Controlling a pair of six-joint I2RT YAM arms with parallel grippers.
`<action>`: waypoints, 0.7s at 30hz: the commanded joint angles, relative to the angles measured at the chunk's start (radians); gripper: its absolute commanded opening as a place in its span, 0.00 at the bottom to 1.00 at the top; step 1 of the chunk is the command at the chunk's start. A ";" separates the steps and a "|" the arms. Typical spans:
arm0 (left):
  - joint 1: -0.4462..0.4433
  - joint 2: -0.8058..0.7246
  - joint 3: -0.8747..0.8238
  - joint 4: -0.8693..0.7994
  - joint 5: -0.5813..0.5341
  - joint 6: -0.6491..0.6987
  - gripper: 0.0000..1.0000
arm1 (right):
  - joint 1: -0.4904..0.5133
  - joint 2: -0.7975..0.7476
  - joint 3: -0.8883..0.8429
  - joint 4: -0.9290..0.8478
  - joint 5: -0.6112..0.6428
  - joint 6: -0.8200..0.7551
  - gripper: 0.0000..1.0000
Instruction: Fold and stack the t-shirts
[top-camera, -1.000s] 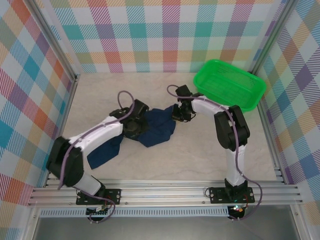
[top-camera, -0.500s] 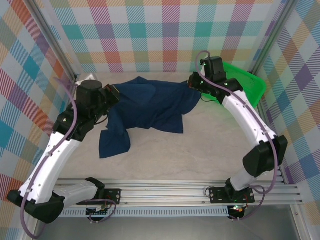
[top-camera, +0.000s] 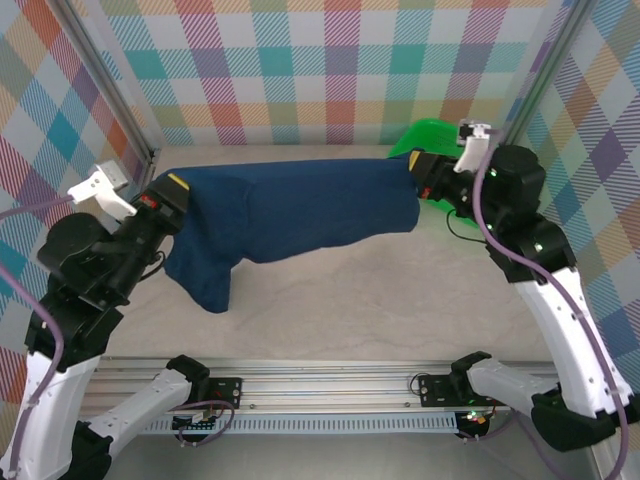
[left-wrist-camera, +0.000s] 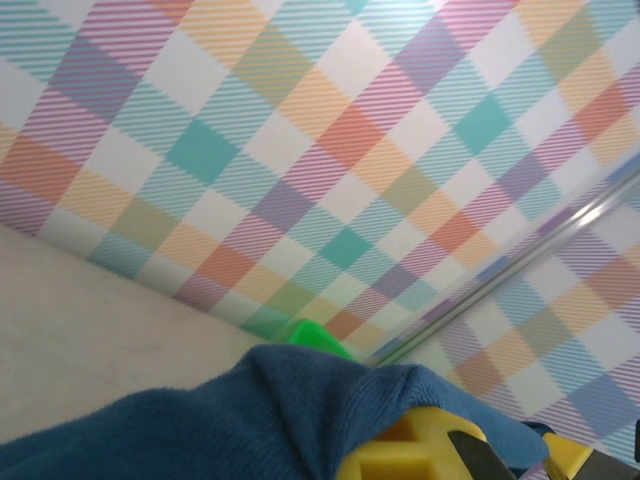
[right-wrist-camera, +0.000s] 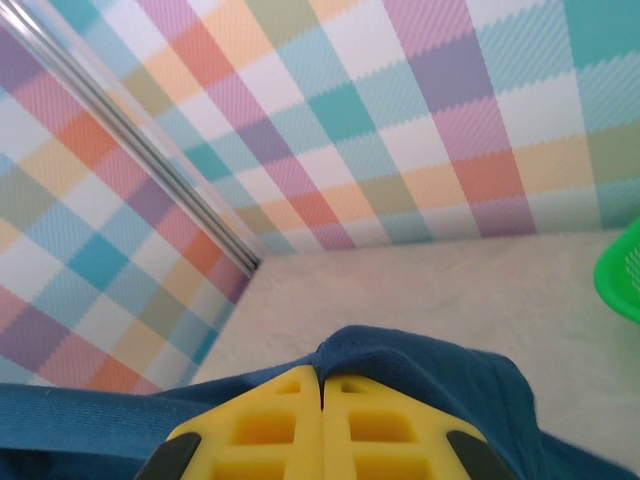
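Note:
A dark navy t-shirt (top-camera: 300, 210) hangs stretched in the air above the table, held by its upper edge at both ends. My left gripper (top-camera: 176, 190) is shut on its left end, where one yellow finger (left-wrist-camera: 425, 450) shows under bunched blue cloth (left-wrist-camera: 250, 420). At the other end my right gripper (top-camera: 420, 175) is shut on the shirt, its yellow fingers pressed together (right-wrist-camera: 322, 380) with a fold of cloth (right-wrist-camera: 430, 370) pinched at the tips. One part of the shirt (top-camera: 205, 280) droops lower on the left side. No print shows on the side in view.
A green mesh basket (top-camera: 428, 133) stands at the back right, mostly behind the right arm; it also appears as a green corner (left-wrist-camera: 315, 335) and a green edge (right-wrist-camera: 622, 270). Plaid walls close in the beige table (top-camera: 380, 300) on three sides.
Both arms have risen from the table and moved apart, lifting the crumpled t-shirt and drawing it out wide between them.

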 joint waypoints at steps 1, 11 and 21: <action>0.009 0.045 0.072 0.093 0.005 0.035 0.06 | -0.007 0.005 0.010 0.041 0.046 -0.023 0.00; 0.188 0.532 0.312 -0.086 -0.119 -0.020 0.04 | -0.018 0.436 0.238 0.007 0.100 -0.001 0.00; 0.373 1.151 0.688 -0.247 0.046 0.076 0.70 | -0.039 1.005 0.606 -0.188 0.017 0.025 0.50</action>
